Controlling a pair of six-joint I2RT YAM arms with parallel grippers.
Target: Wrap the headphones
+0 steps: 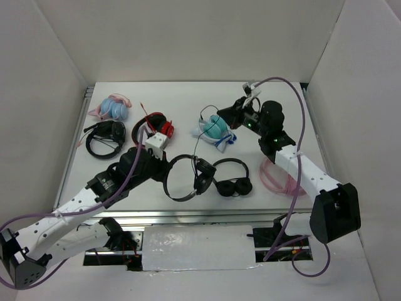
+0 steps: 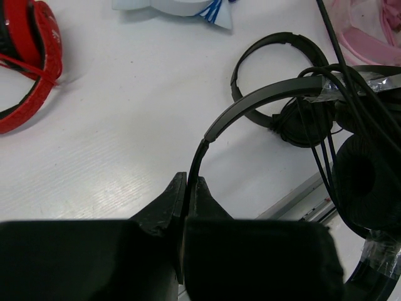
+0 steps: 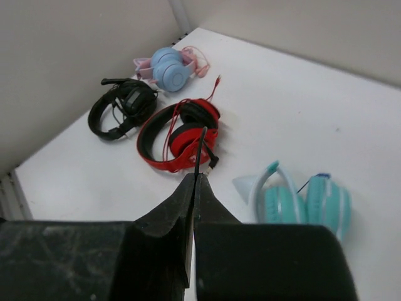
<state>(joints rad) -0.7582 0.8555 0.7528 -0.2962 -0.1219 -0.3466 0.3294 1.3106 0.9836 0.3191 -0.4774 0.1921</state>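
The headphones [image 1: 203, 175] are a slim black pair near the table's front, their thin headband [image 2: 263, 100] held up off the surface. My left gripper [image 1: 164, 168] is shut on that headband, the band pinched between its jaws in the left wrist view, left gripper [image 2: 188, 180]. One round earcup [image 2: 366, 182] hangs at the right with cable strands crossing it. The thin black cable [image 1: 196, 141] runs up from the earcups to my right gripper [image 1: 219, 116]. In the right wrist view the right gripper [image 3: 197, 177] is shut on the cable [image 3: 200, 147] close to its plug end.
A second black pair with fat earcups [image 1: 232, 183] lies just right of the held one. Teal headphones [image 1: 214, 128] sit under the right gripper. Red headphones [image 1: 156, 128], a black mic headset [image 1: 105, 138] and a blue-pink pair [image 1: 113, 106] lie at the left. Pink headphones [image 1: 279, 175] lie at the right.
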